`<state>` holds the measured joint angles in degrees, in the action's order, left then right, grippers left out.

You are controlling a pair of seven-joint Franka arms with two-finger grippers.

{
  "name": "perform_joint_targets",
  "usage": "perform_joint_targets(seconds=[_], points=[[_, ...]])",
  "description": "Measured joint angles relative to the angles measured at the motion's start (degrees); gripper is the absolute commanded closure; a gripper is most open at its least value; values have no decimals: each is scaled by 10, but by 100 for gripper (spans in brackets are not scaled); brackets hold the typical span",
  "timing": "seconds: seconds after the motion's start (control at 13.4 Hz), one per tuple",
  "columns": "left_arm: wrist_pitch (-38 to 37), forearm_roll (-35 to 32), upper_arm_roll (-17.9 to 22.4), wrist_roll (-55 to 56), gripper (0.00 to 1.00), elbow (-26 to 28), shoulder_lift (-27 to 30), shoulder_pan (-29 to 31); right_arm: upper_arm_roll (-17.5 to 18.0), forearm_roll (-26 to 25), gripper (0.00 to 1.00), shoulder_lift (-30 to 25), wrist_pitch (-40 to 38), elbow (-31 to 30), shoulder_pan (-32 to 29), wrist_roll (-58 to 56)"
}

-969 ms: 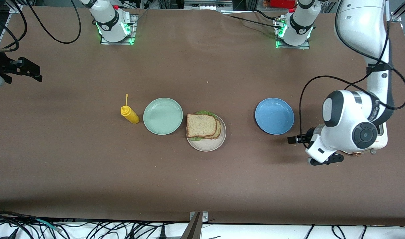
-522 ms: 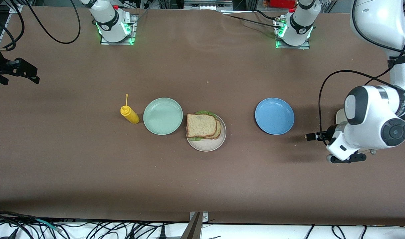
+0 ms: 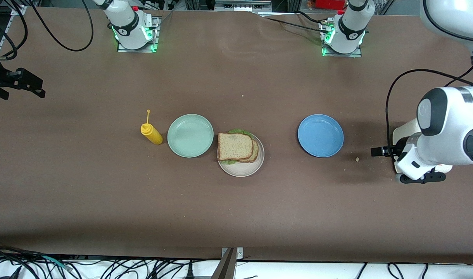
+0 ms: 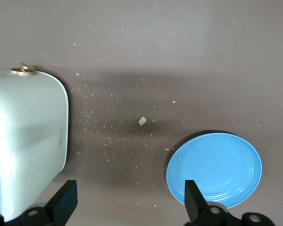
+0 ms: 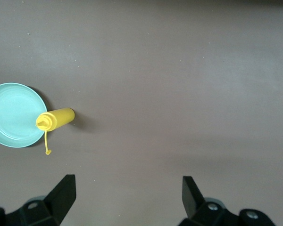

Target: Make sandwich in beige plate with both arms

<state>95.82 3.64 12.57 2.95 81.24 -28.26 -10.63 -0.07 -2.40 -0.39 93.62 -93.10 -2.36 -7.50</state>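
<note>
Well, status: the sandwich [image 3: 235,147] lies assembled on the beige plate [image 3: 244,168], two slices of bread with lettuce showing at the edges.
Plate position: mid-table, touching or just beside the mint green plate [image 3: 190,135], which lies toward my right arm's end; the blue plate [image 3: 320,135] sits well apart toward my left arm's end.
Left gripper [image 4: 129,207]: fingers spread wide, nothing between them, hanging over bare table at the left arm's end, with a pale toaster-like box [image 4: 23,141] just beside it and crumbs scattered on the table [image 3: 236,217].
Right gripper [image 5: 127,200]: also spread wide and empty, over bare table at the right arm's end; its wrist view shows the yellow squeeze bottle [image 5: 55,119] lying against the mint green plate's edge.
Key relation: the sandwich lies toward the middle from both of my grippers, between them; the blue plate stands between my left gripper and the sandwich, the bottle and mint green plate between my right gripper and it.
Nearer arm: hard to call; both are well apart from the plate.
Sandwich axis: nearly square, the top slice set slightly askew over the lower one, edges roughly along the table's length.
Judgement: the task looks finished; I see no step left that calls for a grasp.
</note>
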Motion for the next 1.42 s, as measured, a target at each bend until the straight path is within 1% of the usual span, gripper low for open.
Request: perform_joint_targets(seconds=[0.22, 0.52, 0.6, 0.75, 0.82, 0.97, 1.19, 1.42], points=[[-39, -37, -5, -15, 0, 0, 32, 0, -1, 0, 0, 0, 1, 0, -1, 0], [-78, -39, -8, -21, 0, 0, 88, 4, -1, 0, 0, 0, 1, 0, -2, 0], [-81, -39, -20, -21, 0, 1, 103, 14, -1, -1, 0, 0, 2, 0, -3, 0], [-84, -40, -68, -21, 0, 7, 136, 53, -2, -1, 0, 0, 2, 0, -4, 0], [-84, -40, -80, -21, 0, 11, 152, 62, -4, -1, 0, 0, 2, 0, -4, 0], [-86, -40, -85, -21, 0, 19, 184, 64, -6, -1, 0, 1, 6, 0, -5, 0], [-114, -40, -94, -22, 0, 35, 229, 67, -7, 4, 0, 1, 7, 0, -5, 0], [-113, -40, -104, -25, 0, 56, 248, 75, -13, 16, 0, 1, 6, 0, -5, 1]])
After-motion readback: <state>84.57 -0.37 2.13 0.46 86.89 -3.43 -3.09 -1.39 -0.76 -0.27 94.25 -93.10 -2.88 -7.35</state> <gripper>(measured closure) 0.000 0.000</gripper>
